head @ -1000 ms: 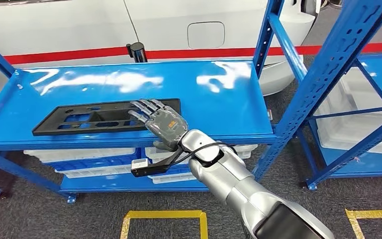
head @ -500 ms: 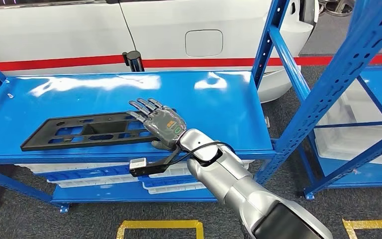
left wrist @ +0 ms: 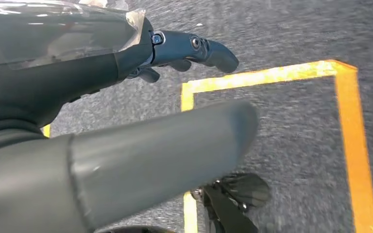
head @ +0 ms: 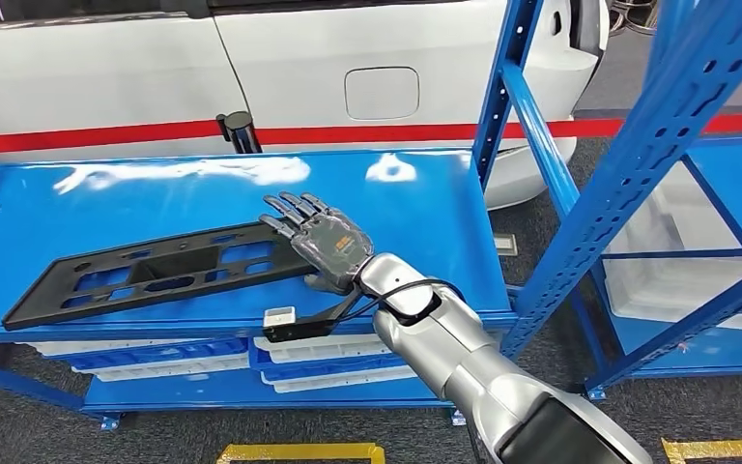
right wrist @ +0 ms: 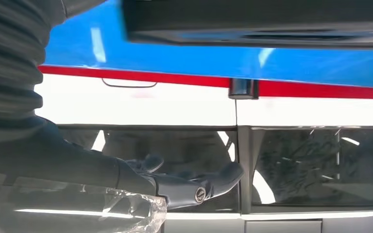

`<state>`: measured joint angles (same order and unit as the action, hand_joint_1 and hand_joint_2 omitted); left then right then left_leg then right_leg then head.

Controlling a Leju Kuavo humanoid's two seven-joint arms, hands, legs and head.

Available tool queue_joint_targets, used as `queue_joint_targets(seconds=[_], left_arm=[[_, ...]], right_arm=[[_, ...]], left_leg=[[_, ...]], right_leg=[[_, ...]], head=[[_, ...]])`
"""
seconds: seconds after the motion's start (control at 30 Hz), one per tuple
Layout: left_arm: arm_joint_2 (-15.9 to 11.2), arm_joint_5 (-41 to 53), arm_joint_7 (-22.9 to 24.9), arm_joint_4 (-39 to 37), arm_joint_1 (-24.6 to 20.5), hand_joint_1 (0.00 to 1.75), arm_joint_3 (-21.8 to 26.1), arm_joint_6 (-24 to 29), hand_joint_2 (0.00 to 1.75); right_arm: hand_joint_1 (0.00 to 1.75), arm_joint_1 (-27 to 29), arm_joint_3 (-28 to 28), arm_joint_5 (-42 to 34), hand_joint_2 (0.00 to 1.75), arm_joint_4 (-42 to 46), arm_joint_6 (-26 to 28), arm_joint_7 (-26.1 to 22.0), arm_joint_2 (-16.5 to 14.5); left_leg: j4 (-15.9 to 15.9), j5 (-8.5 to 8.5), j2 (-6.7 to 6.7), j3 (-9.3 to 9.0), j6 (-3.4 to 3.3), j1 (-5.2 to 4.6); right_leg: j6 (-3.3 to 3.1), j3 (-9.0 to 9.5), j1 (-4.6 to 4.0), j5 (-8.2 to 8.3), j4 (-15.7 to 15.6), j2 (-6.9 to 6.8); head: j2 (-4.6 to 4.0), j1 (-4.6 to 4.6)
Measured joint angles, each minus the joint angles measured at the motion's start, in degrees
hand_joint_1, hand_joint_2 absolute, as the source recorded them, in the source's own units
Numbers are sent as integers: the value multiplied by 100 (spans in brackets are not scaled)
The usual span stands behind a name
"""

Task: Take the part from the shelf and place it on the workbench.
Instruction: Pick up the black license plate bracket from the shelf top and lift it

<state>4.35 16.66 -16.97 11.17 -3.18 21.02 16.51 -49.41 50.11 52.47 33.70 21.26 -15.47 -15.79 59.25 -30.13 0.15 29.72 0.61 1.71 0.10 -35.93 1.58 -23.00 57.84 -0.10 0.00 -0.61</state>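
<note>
The job sits at the pick-up step: the part [head: 159,274], a long flat black plastic frame with cut-outs, lies on the blue shelf [head: 415,217] close to its front edge, one end reaching out toward the shelf's far left side and the other end tucked under the right hand [head: 324,244]. That hand hovers open above the near end of the part, palm down, fingers [head: 290,208] stretched out and only slightly apart over its top; the thumb hangs at the shelf's front lip, and whether it hooks under the part I cannot tell. So it reads as hovering, not a proven grip. By my reckoning the next move calls for a firm hold on that end, thumb beneath and fingers above, and a level lift, since such a long piece held at one end would likely sag or swing. The left hand [left wrist: 126,121] hangs away from the shelf over grey floor with yellow floor tape [left wrist: 349,126], fingers loosely curled, holding nothing.
</note>
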Motion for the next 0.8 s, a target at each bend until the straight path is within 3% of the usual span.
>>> queue_joint_targets(seconds=[0.1, 0.13, 0.17, 0.2, 0.27, 0.3, 0.33, 0.4, 0.47, 0.53, 0.6, 0.67, 0.7, 0.73, 0.8], left_arm=[[0, 2, -8, 0, -10, 0, 1, 2, 0], [-2, 1, -8, 0, -5, 0, 1, 2, 0], [-4, 1, -8, 0, 1, 0, 1, 3, 0], [-4, 0, -8, 0, 6, 0, 1, 3, 0], [-7, -1, -8, 0, 8, 0, 1, 4, 0], [-10, 1, -9, 0, 5, 0, 1, 4, 0], [-14, 2, -11, 0, 0, 0, 1, 6, 0], [-17, 7, -17, 0, -2, 0, 2, 12, 0], [-14, 11, -26, 0, 0, 0, 4, 22, 0], [-3, 16, -37, 0, -5, 0, 5, 28, 0], [5, 16, -48, 0, -10, 0, 5, 27, 0], [10, 15, -57, 0, -5, 0, 9, 28, 0], [14, 15, -61, 0, -2, 0, 12, 30, 0], [20, 15, -66, 0, 0, 0, 16, 34, 0], [39, 14, -78, 0, -1, 0, 30, 44, 0]], right_arm=[[0, 18, -1, -1, 175, 1, 1, -1, 3], [0, 35, -1, -1, 175, 0, 1, -1, 4], [0, 50, -1, -1, 175, 0, 1, -1, 6], [0, 59, -1, -1, 175, 1, 1, -1, 6], [0, 58, -1, -1, 175, 3, 2, -1, 3], [0, 55, -2, -1, 175, 7, 2, -1, 3], [0, 53, -2, -1, 175, 11, 2, 1, 4], [0, 55, -5, 0, 175, 26, 1, 10, 10], [0, 55, -26, 2, 175, 55, -1, 27, 20], [0, 52, -61, 1, 175, 78, -3, 37, 46], [0, 74, -80, -4, 175, 81, -8, 37, 90], [0, 128, -85, -13, 175, 81, -12, 37, 136], [0, 148, -85, -15, 175, 81, -13, 37, 156], [0, 160, -86, -14, 175, 85, -11, 37, 172], [0, 170, -86, 10, 175, 100, 1, 37, 191]], left_leg=[[988, -484, -4, 591, 60, 14], [1243, -563, -4, 785, 64, 14], [1317, -524, -4, 896, 57, 14], [1163, -359, -4, 892, 38, 13], [424, 140, -2, 635, -25, 3], [109, 285, 7, 527, -57, -17], [-84, 343, 9, 464, -90, -42], [-146, 326, 0, 474, -155, -95], [-226, 453, -21, 396, -230, -92], [-310, 558, -15, 319, -291, -82], [-319, 574, -12, 322, -319, -106], [-314, 572, -21, 331, -323, -135], [-310, 572, -28, 333, -322, -150], [-305, 570, -37, 332, -321, -167], [-289, 557, -52, 335, -306, -197]], right_leg=[[-53, 23, -14, -32, -6, 9], [-63, 26, -26, -40, -6, 13], [-70, 31, -38, -47, -5, 19], [-73, 41, -47, -51, -5, 27], [-73, 67, -61, -57, -8, 42], [-62, 80, -70, -57, -16, 47], [-41, 86, -75, -59, -24, 49], [26, 97, -79, -64, -51, 51], [87, 82, -104, -99, -15, 49], [70, -85, -126, -294, 355, 42], [13, -437, -119, -629, 1111, 38], [26, -656, -120, -782, 1573, 38], [55, -602, -122, -726, 1478, 38], [83, -423, -128, -595, 1143, 38], [79, 36, -153, -308, 286, 40]], head=[[0, -21], [0, -24], [0, -24], [0, -25], [0, -24], [0, -21], [0, -26], [0, -34], [0, -31], [0, -10], [0, 4], [0, 13], [0, 16], [0, 19], [0, 14]])
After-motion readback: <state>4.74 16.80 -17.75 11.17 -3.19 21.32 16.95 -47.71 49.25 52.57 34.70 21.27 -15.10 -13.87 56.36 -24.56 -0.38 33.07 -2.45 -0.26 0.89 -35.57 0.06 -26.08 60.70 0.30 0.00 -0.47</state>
